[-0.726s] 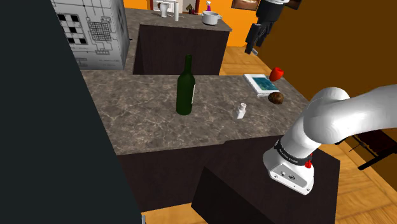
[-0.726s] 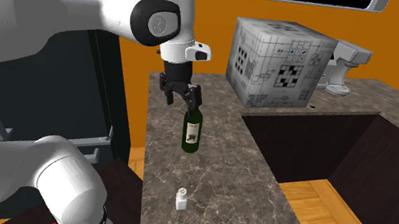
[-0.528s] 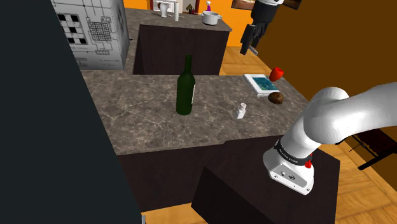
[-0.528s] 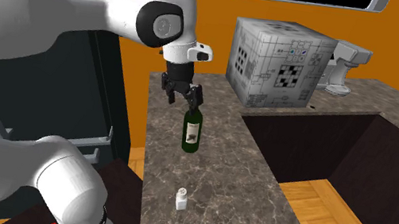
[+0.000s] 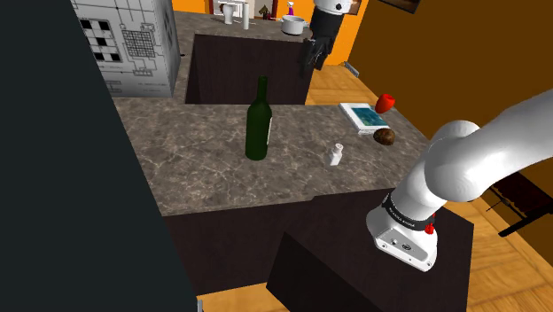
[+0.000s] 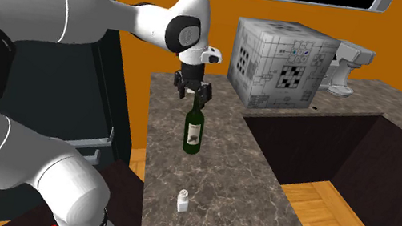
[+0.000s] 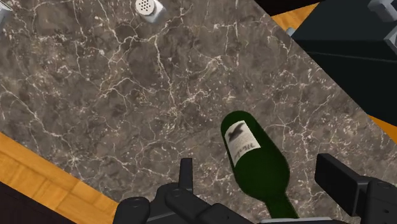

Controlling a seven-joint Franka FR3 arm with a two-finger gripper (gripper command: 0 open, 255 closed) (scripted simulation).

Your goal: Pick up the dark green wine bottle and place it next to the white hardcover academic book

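Dark green wine bottle point(image 5: 258, 120) is standing upright around the middle of the marbled surface point(image 5: 195, 168), pale label on its side.

The shoulder view is giving me the book point(image 5: 362, 116). It is lying flat towards that view's right end of the surface, white-edged with a blue-green cover, well apart from the bottle. A red object point(image 5: 385, 103) and a brown lump point(image 5: 384, 136) are sitting just beside it. A small white shaker point(image 5: 335, 155) is standing between bottle and book.

The shoulder view is showing me the claw point(image 6: 193, 95) hanging off to the right of the bottle, tips pointing down.

In the wrist view the black fingers point(image 7: 186, 172) are standing wide apart. The bottle is lying between them with bare surface showing on either side, so I am gripping nothing.
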